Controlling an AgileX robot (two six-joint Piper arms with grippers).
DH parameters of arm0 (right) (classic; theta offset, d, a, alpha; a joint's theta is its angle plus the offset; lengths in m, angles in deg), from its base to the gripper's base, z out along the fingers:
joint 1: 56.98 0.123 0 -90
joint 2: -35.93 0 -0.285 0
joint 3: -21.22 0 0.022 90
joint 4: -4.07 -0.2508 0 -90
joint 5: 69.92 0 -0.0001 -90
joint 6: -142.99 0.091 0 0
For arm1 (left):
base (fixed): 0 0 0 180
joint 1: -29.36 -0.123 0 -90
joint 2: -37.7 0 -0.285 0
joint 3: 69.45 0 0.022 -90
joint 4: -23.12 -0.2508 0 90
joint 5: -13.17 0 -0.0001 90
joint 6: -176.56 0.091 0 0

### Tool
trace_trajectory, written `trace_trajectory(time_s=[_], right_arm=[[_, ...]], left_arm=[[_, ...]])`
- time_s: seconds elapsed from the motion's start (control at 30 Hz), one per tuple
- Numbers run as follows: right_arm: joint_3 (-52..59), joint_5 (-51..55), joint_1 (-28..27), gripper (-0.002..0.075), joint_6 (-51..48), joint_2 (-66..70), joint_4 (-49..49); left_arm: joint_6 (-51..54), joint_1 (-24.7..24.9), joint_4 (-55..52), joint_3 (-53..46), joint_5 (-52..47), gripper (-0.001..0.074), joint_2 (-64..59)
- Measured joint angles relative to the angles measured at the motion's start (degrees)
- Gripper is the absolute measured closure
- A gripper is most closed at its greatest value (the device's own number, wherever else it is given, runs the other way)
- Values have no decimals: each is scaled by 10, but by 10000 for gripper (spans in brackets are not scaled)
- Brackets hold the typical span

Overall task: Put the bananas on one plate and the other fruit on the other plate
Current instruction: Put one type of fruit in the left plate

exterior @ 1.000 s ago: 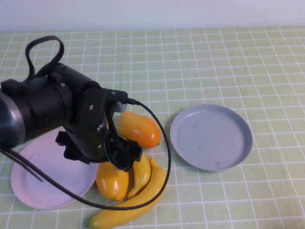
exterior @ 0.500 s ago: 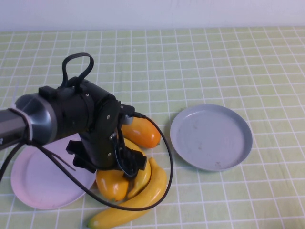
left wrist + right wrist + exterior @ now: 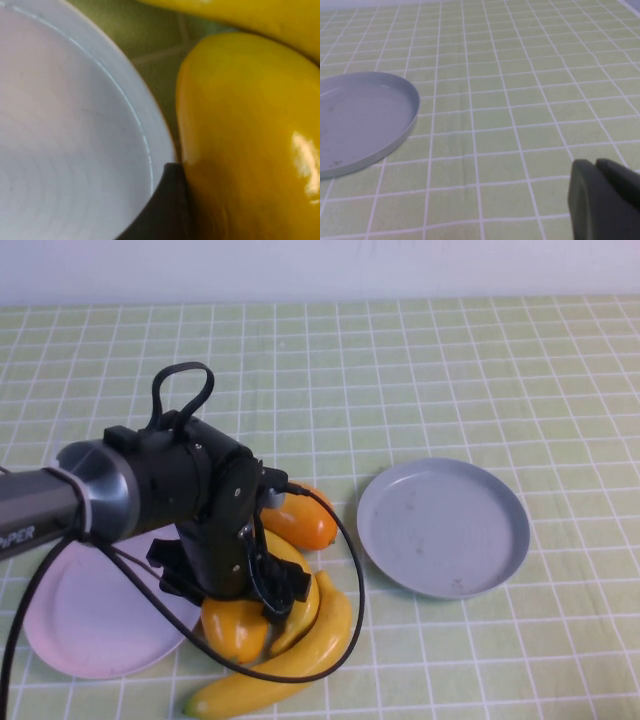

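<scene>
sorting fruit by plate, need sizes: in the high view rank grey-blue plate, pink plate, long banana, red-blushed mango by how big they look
1. grey-blue plate and pink plate: look alike; the pink one is partly hidden by the left arm, so no ranking.
2. long banana
3. red-blushed mango, partly hidden

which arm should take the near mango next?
Left. The left gripper is open right over the near mango, beside the pink plate. The right gripper is shut, parked off to the right of the grey-blue plate.
</scene>
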Motion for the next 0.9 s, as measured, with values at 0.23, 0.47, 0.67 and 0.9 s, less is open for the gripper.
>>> trace_trajectory(time_s=[0.23,0.47,0.67,0.9], right_arm=[[0,0,0,741,0,0,0],[0,0,0,741,0,0,0],[0,0,0,741,0,0,0],[0,0,0,741,-1,0,0]], left_arm=[[0,0,-2,2,-1,100,0],[0,0,-3,2,-4,169,0],[0,0,-3,2,-5,169,6],[0,0,-3,34,-34,169,62]])
